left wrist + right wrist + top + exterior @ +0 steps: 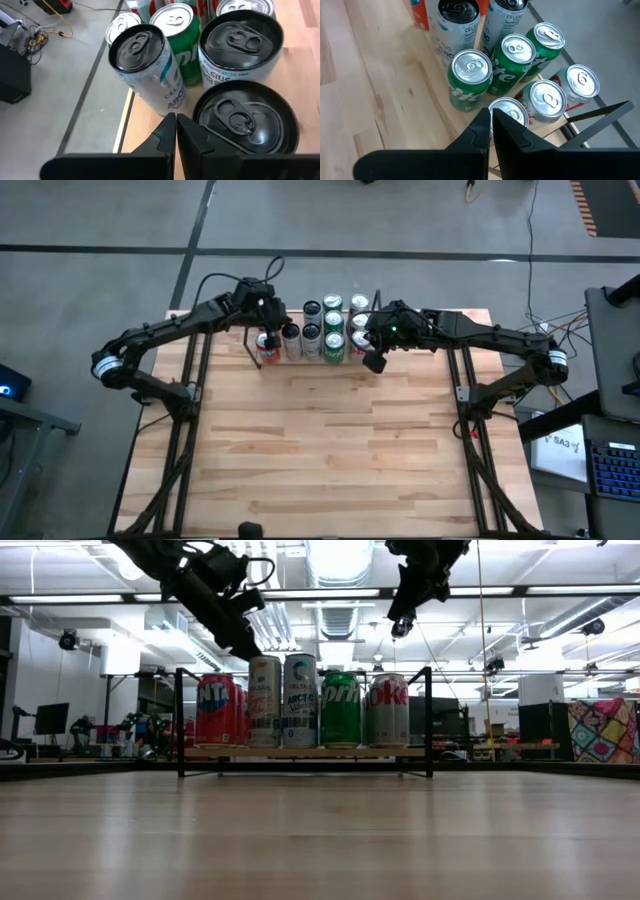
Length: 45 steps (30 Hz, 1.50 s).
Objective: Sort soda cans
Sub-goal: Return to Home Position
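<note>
Soda cans (pixel 333 322) in rows on shelf (pixel 430 725)

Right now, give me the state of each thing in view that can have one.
soda cans, upright, tops sealed where visible, lined up in rows on the shelf.
shelf, level, holding the soda cans.
left hand, shut, empty, above the soda cans.
right hand, shut, empty, above the soda cans.

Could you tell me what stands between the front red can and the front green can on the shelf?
Two white Celsius cans, side by side, as the low view shows.
</note>
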Tool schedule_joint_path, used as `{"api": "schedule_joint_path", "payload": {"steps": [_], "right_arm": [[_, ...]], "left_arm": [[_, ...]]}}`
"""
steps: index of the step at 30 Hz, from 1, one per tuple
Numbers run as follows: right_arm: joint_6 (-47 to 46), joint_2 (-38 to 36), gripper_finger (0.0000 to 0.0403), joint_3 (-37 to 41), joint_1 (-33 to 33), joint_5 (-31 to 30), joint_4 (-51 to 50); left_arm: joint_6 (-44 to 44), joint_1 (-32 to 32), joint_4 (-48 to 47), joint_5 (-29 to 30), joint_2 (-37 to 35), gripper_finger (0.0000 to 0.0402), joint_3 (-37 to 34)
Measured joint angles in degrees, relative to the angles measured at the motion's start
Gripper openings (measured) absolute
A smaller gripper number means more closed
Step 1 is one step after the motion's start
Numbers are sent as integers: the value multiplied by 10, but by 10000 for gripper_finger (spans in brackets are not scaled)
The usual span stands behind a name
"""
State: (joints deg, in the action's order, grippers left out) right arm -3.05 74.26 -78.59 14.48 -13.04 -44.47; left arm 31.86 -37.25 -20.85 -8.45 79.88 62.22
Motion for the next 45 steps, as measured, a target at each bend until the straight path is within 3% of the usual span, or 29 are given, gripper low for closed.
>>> {"api": "schedule_joint_path", "payload": {"steps": [12, 17, 19, 23, 26, 32, 39, 45], "right_arm": [[0, 0, 9, 0, 0, 0, 1], [21, -6, 9, 7, -23, -1, 28], [29, -19, 9, 21, -41, 0, 52], [41, -59, 9, 68, -79, 1, 116], [54, -88, 9, 113, -102, 23, 168], [66, -148, 9, 220, -112, 136, 315], [61, -214, 9, 320, -112, 150, 379], [45, -258, 9, 386, -111, 150, 438]], "left_arm": [[-12, 2, -16, 0, -13, 0, 0], [-55, 2, -21, -2, -59, 0, 9], [-83, 4, -17, -28, -95, 0, 4], [-143, 18, -19, -137, -177, 0, -23], [-191, 53, 25, -188, -243, 0, -62], [-260, 172, 178, -192, -369, 0, -202], [-284, 258, 234, -88, -507, 0, -336], [-296, 263, 252, -85, -608, 0, -400]]}}
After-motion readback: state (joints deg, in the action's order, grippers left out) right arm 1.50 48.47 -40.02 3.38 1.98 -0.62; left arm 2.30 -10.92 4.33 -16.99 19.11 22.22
